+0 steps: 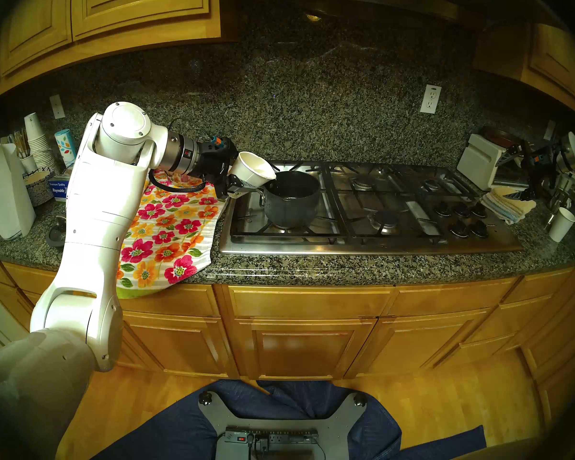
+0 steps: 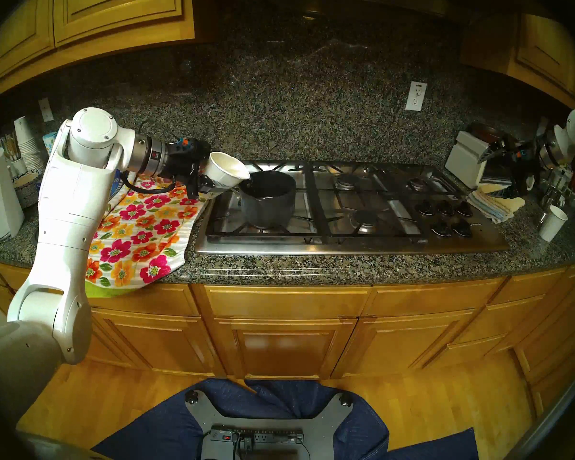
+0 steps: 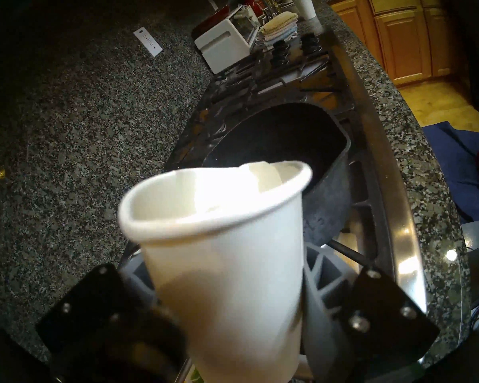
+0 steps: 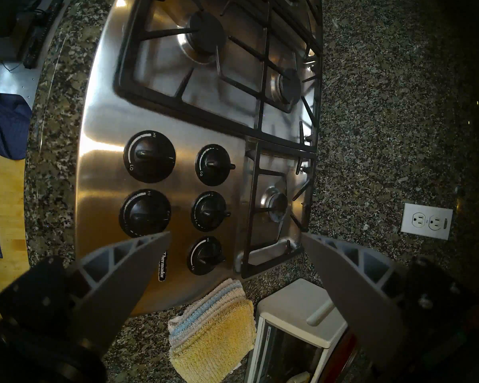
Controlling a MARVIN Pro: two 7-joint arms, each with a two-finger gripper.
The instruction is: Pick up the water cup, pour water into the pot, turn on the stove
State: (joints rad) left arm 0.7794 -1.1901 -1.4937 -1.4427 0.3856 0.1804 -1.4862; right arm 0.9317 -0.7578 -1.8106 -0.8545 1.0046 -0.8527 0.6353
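White paper, the cup (image 1: pixel 253 171) lay tipped, its length slanting down, mouth over the rim of the pot (image 1: pixel 292 200) on the stove (image 1: pixel 372 247), pinched by the left gripper (image 1: pixel 232 183); the right gripper (image 4: pixel 234 237) stood spread.

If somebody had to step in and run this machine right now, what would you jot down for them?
Left gripper: shut on the water cup, tipped with its lip over the pot.
Right gripper: open, empty, above the knobs.
Pot sits on the stove's front-left burner.
Done: cup picked up and brought to the pot; pour seems under way, though no stream is visible.
Left: finish pouring, turn on the stove; no flame shows.
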